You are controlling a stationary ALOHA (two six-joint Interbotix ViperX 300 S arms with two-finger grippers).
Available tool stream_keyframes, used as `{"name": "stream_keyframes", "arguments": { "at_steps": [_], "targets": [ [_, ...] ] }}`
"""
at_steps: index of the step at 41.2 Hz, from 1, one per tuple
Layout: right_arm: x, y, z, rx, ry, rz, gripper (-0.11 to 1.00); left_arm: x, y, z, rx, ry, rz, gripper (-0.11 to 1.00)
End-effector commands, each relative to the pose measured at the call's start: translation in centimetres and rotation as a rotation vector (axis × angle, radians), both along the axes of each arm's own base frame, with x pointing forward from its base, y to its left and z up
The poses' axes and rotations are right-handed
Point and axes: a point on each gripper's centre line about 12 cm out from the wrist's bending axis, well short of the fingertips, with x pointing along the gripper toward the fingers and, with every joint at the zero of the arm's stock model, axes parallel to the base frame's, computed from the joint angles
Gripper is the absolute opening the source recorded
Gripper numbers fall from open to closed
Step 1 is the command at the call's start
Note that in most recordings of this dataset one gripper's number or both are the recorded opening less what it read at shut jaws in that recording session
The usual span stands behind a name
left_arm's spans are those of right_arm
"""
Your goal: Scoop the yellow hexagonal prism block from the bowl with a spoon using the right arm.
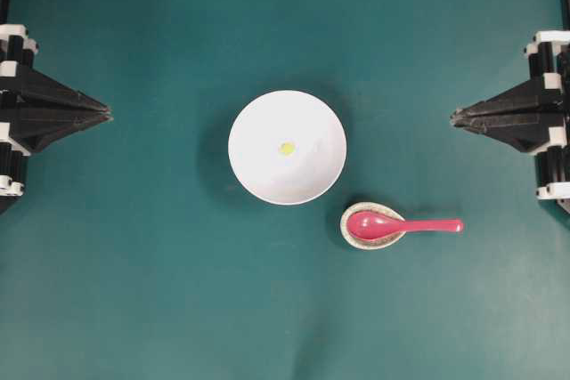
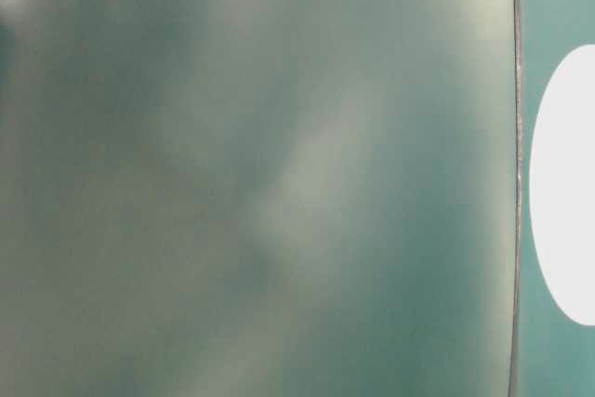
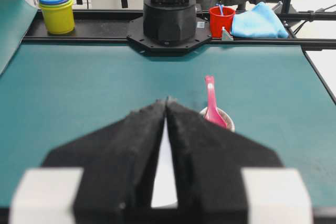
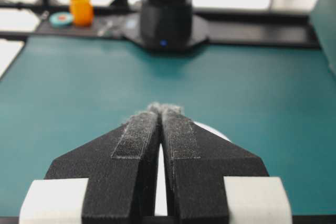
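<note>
You are at the very start: nothing is picked up yet, and the first step, taking the spoon, is not begun.

The teal table (image 1: 134, 291) carries everything. At its middle sits the white bowl (image 1: 287, 147), and the yellow hexagonal prism block (image 1: 286, 149) lies on the bowl's floor, about at its centre. Just beside the bowl, toward the lower right of the overhead view, the speckled spoon rest (image 1: 367, 239) holds the scoop of the magenta spoon (image 1: 401, 225), whose handle juts out toward your right arm's side.

Your right gripper (image 1: 456, 117) is parked at the table's right edge, pointing inward, level with the bowl and well apart from the spoon; its jaws are pressed together, holding nothing. The left gripper (image 1: 107, 113) mirrors it at the left edge, also closed and empty.

I judge the next move calls for spreading the right jaws and reaching down to that free handle end.
</note>
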Motion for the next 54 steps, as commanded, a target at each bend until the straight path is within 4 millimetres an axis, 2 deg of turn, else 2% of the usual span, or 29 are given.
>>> {"name": "stream_keyframes", "arguments": {
  "at_steps": [1,29,38,41,44,49,51,54],
  "targets": [
    [0.2,-0.1,0.9,-0.006,-0.028,-0.002,0.0,0.3,0.0,0.9,0.005,-0.021,0.001,0.1],
    [1.3,0.0,0.3,-0.031,0.002,0.006,0.0,0.3,0.0,0.8,0.002,-0.006,0.001,0.1],
    [1.5,0.0,1.3,-0.03,-0.004,0.004,0.01,0.3,0.0,0.8,0.002,-0.006,0.001,0.1],
    [1.5,0.0,1.4,-0.027,-0.006,0.004,0.09,0.3,0.0,0.8,0.002,-0.005,0.001,0.1],
    [1.5,0.0,1.3,-0.015,0.0,0.004,0.25,0.3,0.0,0.8,0.002,-0.003,0.001,0.1],
    [1.6,0.0,1.1,-0.005,0.011,0.003,0.43,0.3,0.0,0.8,0.002,-0.002,0.001,0.1],
    [1.7,0.0,1.0,0.001,0.02,0.002,0.46,0.3,0.0,0.8,0.002,-0.002,0.001,0.1],
    [1.9,0.0,0.9,0.012,0.037,0.001,0.45,0.3,0.0,0.7,0.002,0.0,0.001,0.1]
  ]
}}
